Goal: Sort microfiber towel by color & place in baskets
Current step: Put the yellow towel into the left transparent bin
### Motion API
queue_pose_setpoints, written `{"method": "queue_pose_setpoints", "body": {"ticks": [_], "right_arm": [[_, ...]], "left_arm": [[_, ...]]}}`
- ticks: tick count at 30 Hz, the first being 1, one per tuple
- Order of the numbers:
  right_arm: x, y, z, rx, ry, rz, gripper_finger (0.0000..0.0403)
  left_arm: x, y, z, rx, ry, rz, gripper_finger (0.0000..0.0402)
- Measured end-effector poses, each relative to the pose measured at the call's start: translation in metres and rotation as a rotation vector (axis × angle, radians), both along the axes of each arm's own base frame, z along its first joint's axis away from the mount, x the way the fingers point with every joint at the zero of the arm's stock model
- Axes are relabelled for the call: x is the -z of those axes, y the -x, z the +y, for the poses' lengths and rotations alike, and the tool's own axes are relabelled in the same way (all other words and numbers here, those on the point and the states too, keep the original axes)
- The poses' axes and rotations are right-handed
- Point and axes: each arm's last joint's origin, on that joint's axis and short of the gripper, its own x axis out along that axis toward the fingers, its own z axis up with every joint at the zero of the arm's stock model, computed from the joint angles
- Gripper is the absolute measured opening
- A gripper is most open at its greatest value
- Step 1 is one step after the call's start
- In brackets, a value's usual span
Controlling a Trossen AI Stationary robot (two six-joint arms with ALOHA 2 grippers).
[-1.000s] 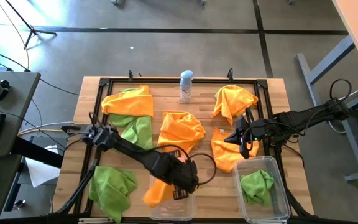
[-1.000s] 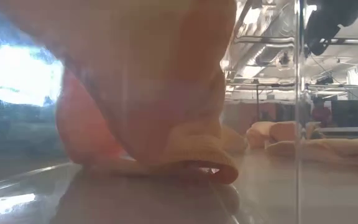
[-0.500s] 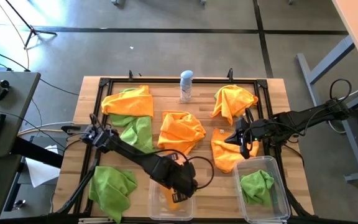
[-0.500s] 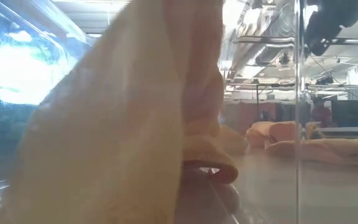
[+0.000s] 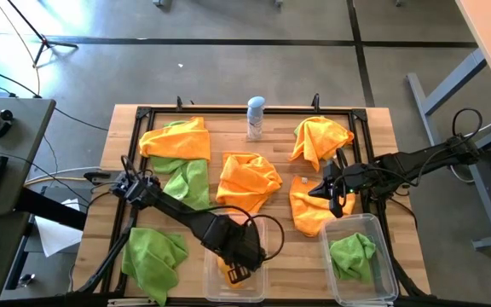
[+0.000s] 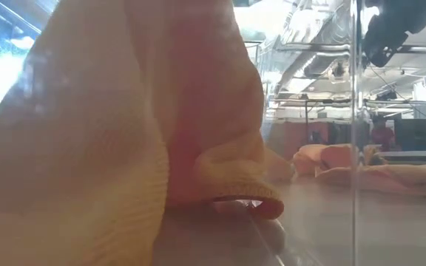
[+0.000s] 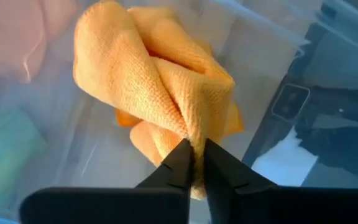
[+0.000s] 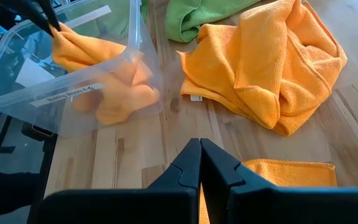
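Observation:
An orange microfiber towel hangs bunched inside the clear left basket near the table's front edge, with my left gripper above it, shut on it. In the low view the towel fills the left and its lower folds reach the basket floor. The clear right basket holds a green towel. My right gripper waits shut and touching nothing above the table's right part, over an orange towel. My left gripper pinches a gathered fold of the orange towel at its top between its two fingers, several layers bunched together. The fingers point down from above. The towel hangs below them inside the basket, slack, with its lower folds on the basket floor.
Loose on the table lie orange towels at the far left, centre and far right, and green ones at the near left and left of centre. A spray can stands at the far edge.
My left gripper has gone a little toward the table's near-left over the left basket and rolled at the wrist. The orange towel, which hung partly over the basket's left rim, now hangs inside the basket with more of it settled on the floor.

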Motion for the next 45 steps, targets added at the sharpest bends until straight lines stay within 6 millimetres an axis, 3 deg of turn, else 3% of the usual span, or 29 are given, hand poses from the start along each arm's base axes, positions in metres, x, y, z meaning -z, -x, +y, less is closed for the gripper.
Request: {"method": "queue_pose_setpoints", "body": {"ticks": [12, 17, 25, 30, 36, 40, 45], "right_arm": [[0.000, 0.000, 0.000, 0.000, 0.000, 0.000, 0.0000], [0.000, 0.000, 0.000, 0.000, 0.000, -0.001, 0.0000], [0.000, 0.000, 0.000, 0.014, -0.017, 0.002, 0.0000], [0.000, 0.000, 0.000, 0.029, -0.018, 0.000, 0.0000], [-0.001, -0.001, 0.000, 0.063, -0.050, -0.006, 0.0000], [-0.002, -0.002, -0.001, 0.107, -0.056, -0.029, 0.0000], [-0.006, -0.004, -0.002, 0.147, -0.049, -0.075, 0.0000]], "left_arm": [[-0.003, 0.003, 0.005, 0.018, -0.017, 0.024, 0.0125], [-0.028, 0.012, 0.016, 0.016, -0.038, -0.049, 0.0132], [-0.085, 0.044, 0.036, -0.045, -0.220, -0.289, 0.0132], [-0.099, 0.055, 0.039, 0.015, -0.356, -0.359, 0.0120], [-0.097, 0.059, 0.036, 0.106, -0.510, -0.375, 0.0091], [-0.084, 0.060, 0.037, 0.148, -0.564, -0.321, 0.0067], [-0.066, 0.077, 0.052, 0.144, -0.576, -0.279, 0.0030]]}}
